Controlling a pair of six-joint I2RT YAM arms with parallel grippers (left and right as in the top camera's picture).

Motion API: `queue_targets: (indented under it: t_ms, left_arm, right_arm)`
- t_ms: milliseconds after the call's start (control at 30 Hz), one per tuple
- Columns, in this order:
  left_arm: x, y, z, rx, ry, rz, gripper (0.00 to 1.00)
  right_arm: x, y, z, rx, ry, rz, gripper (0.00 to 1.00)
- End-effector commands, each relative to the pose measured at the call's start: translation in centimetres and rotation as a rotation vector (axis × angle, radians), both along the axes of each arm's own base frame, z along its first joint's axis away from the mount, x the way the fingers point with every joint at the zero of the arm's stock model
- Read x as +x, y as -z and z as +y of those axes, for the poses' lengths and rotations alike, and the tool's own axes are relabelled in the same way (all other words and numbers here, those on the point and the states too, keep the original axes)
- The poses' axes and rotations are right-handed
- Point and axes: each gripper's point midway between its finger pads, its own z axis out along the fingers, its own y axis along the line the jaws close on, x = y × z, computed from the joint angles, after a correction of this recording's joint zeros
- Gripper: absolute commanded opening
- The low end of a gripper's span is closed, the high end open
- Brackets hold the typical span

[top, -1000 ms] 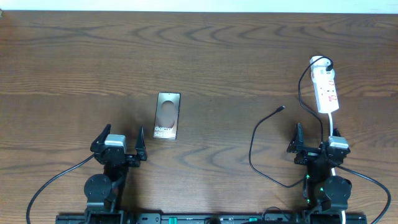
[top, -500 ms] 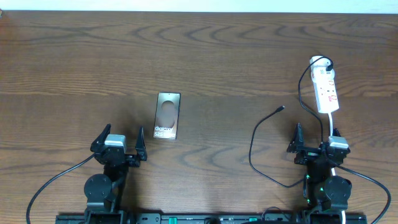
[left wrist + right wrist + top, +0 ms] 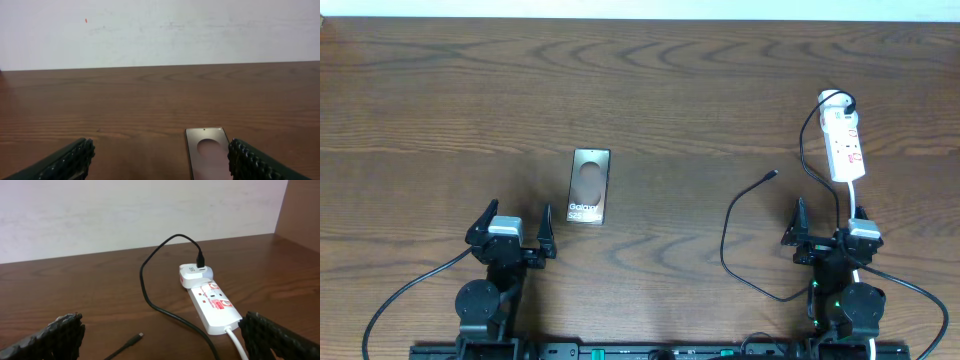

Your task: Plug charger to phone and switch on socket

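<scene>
Left gripper (image 3: 516,214) spread wide, empty, raised near the table (image 3: 650,90) edge. Phone (image 3: 590,185) lies flat just ahead and right of it, nothing pinning it. It likely slides when the plug pushes in unless the left arm braces it. Charger (image 3: 724,248) loops loosely, plug tip (image 3: 774,175) well apart from the phone; small, lying flat, easy to fumble or twist. Right gripper (image 3: 830,220) likewise wide, empty. Socket (image 3: 845,148) sits beyond it; tugging the cable could drag it.
</scene>
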Motion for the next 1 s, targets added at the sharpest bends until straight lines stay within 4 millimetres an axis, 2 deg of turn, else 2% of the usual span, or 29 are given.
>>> queue_targets:
  t_ms: [0, 567, 733, 867, 967]
  left_arm:
    - [-0.1, 1.4, -0.1, 0.006, 0.009, 0.046, 0.88]
    - [-0.1, 1.3, -0.1, 0.007, 0.008, 0.042, 0.88]
    - [0.0, -0.3, -0.7, -0.003, 0.042, -0.022, 0.88]
    - [-0.1, -0.7, -1.1, -0.105, 0.061, -0.018, 0.88]
    - [-0.3, -1.3, -1.2, -0.114, 0.061, -0.018, 0.88]
  right_arm:
    - [0.0, -0.1, 0.0, -0.009, -0.002, -0.004, 0.99]
    - [0.0, -0.1, 0.0, -0.009, -0.002, -0.004, 0.99]
    - [0.0, -0.1, 0.0, -0.009, -0.002, -0.004, 0.99]
    - [0.0, -0.1, 0.0, -0.009, -0.002, -0.004, 0.99]
    - [0.0, -0.1, 0.0, -0.009, -0.002, -0.004, 0.99]
